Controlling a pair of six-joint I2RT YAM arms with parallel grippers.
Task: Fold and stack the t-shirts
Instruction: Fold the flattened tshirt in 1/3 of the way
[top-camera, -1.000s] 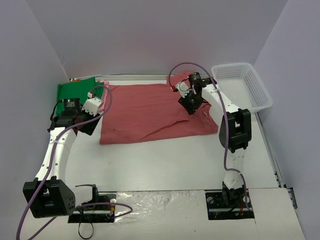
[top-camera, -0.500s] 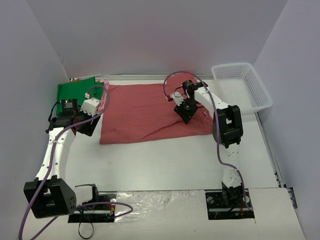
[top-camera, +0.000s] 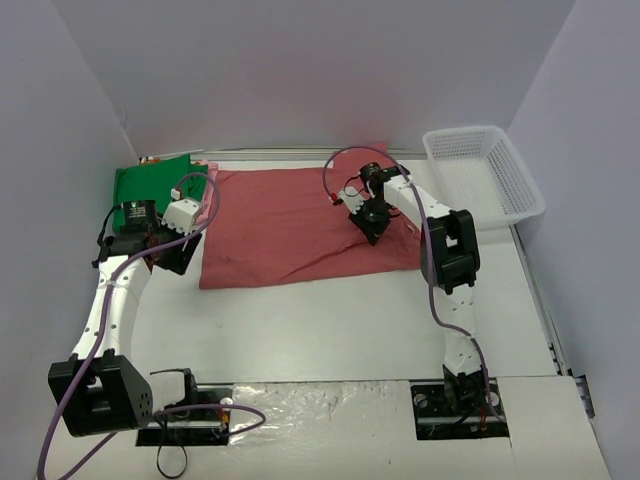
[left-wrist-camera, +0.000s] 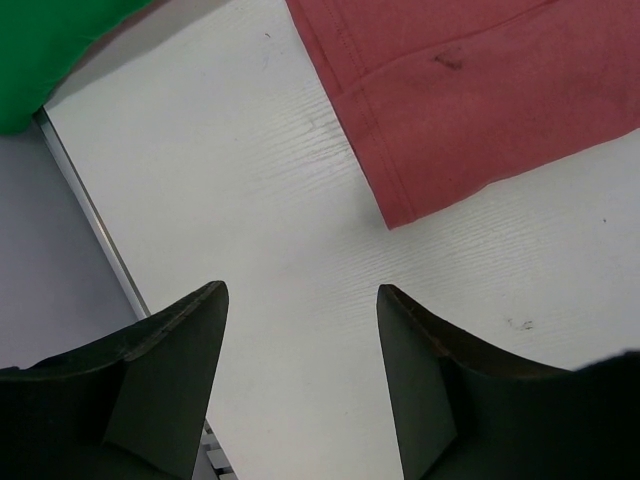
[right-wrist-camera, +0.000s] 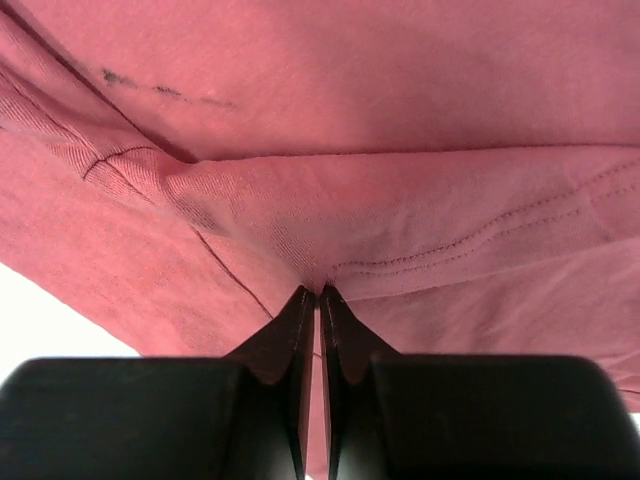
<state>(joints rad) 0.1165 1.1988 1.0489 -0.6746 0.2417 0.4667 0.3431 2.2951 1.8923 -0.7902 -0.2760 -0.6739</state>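
The large dusty-red t-shirt (top-camera: 280, 225) lies spread across the back of the table. My right gripper (top-camera: 372, 226) is down on its right part, shut, with a pinch of red cloth (right-wrist-camera: 400, 100) gathered at its tips (right-wrist-camera: 318, 292). A seam runs right of the pinch. The bright green t-shirt (top-camera: 150, 183) lies at the back left, and a pale pink edge (top-camera: 211, 196) shows between it and the red one. My left gripper (left-wrist-camera: 300, 300) hangs open over bare table just left of the red shirt's near-left corner (left-wrist-camera: 400, 200). Green cloth (left-wrist-camera: 40, 50) shows in that view's top-left corner.
A white mesh basket (top-camera: 485, 170) stands at the back right against the wall. Purple cables loop over both arms. A metal rail (left-wrist-camera: 90, 210) runs along the table's left edge near my left gripper.
My right gripper has slid left over the red shirt, lowered onto it and shut on a fold of cloth. The left arm has barely moved.
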